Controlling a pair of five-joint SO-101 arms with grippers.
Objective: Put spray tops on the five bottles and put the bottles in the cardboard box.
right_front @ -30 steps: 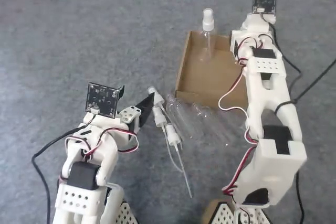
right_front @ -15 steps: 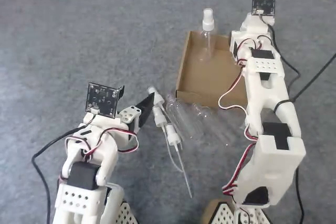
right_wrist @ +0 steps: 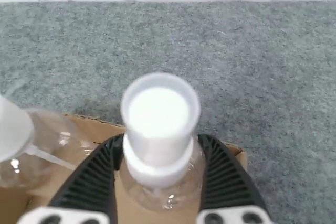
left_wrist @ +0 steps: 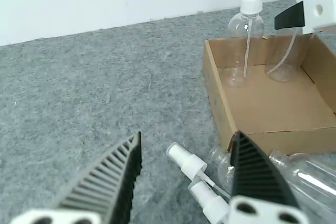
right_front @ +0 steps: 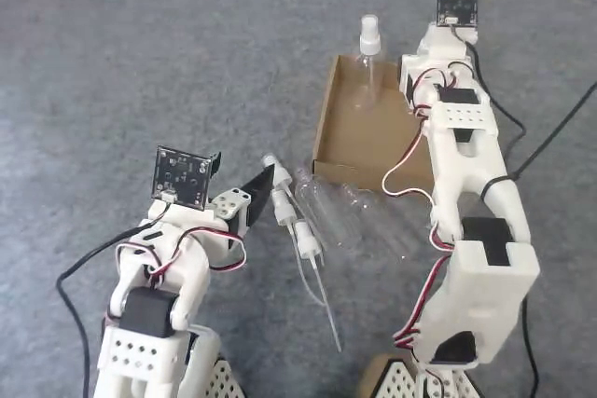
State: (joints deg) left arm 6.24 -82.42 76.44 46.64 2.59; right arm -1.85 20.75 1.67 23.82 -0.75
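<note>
Right wrist view: right tool (right_wrist: 160,148) pinches capped bottle (right_wrist: 157,114) upright in cardboard box (right_front: 323,123), far side, right of 1st bottle (right_front: 369,44); arm has edged left, so 2nd prob. nearly placed; left tool (left_wrist: 187,140) spread over loose spray tops (right_front: 284,202) on bench.

A clear plastic bottle (right_wrist: 157,190) with a white spray top (right_wrist: 159,114) stands upright between the right jaws, which close on its shoulders, at the far end of the shallow brown cardboard box (right_front: 364,146). Just beside those jaws, a second capped bottle (right_front: 369,67) stands upright in the box. Ahead of the wide-apart left jaws, three loose white spray tops with long dip tubes (right_front: 283,202) lie on the table (right_front: 140,72), just beside clear uncapped bottles (right_front: 322,207) lying on their sides near the box's near wall.
</note>
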